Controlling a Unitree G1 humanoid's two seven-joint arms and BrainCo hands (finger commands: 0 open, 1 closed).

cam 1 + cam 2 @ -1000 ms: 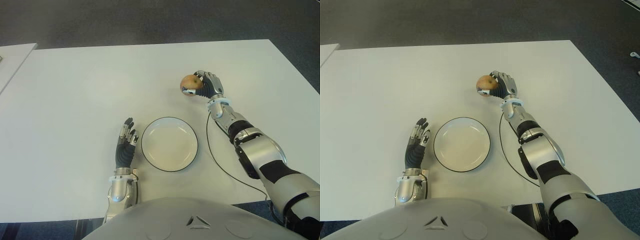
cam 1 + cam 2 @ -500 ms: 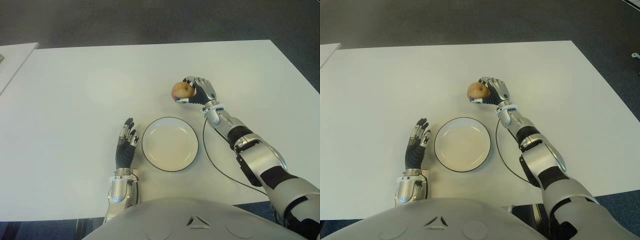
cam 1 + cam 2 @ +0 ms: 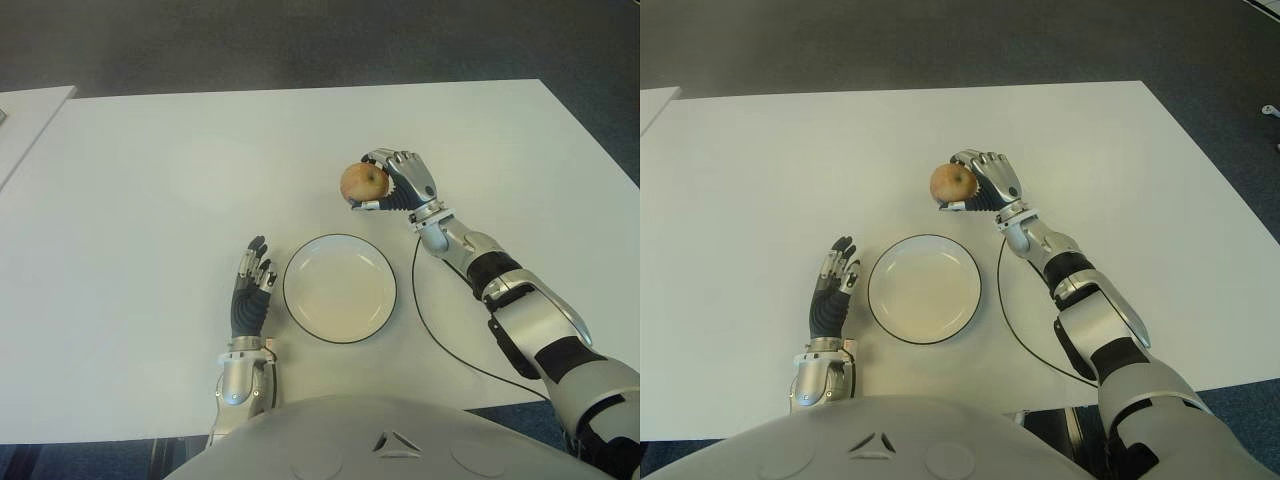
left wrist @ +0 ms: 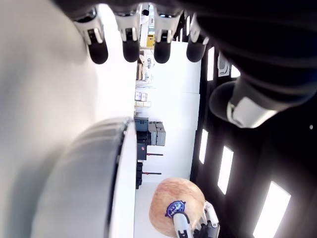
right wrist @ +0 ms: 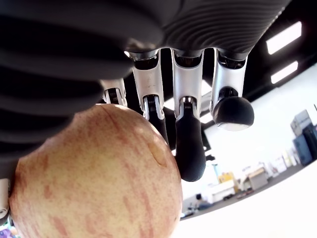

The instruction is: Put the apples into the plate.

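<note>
One apple (image 3: 361, 183) is all I have in view, and it sits in my right hand (image 3: 398, 182), not yet in the plate (image 3: 339, 288).

Nearest to me, my left hand (image 3: 251, 285) shows just beside the plate, on its left side, palm facing the plate with the fingers straight and spread, holding nothing. In the left wrist view I see those fingertips (image 4: 130, 51) stretched out over the white table (image 3: 150, 200), with the plate's rim (image 4: 89, 163) close by.

The plate itself is white with a thin dark edge, round, and bare inside. A thin black cable (image 3: 425, 320) loops on the table to the right of it, running back toward my right forearm.

Farther out, beyond the plate's far right edge, my right hand is clasped around the apple. The fruit is reddish-yellow with its stem dimple facing up. In the right wrist view I see the fingers (image 5: 189, 144) curled against the apple's (image 5: 94, 183) streaked skin. The left wrist view also catches a small sticker on it. The apple is held clear of the table, but I cannot tell how far above it.
</note>
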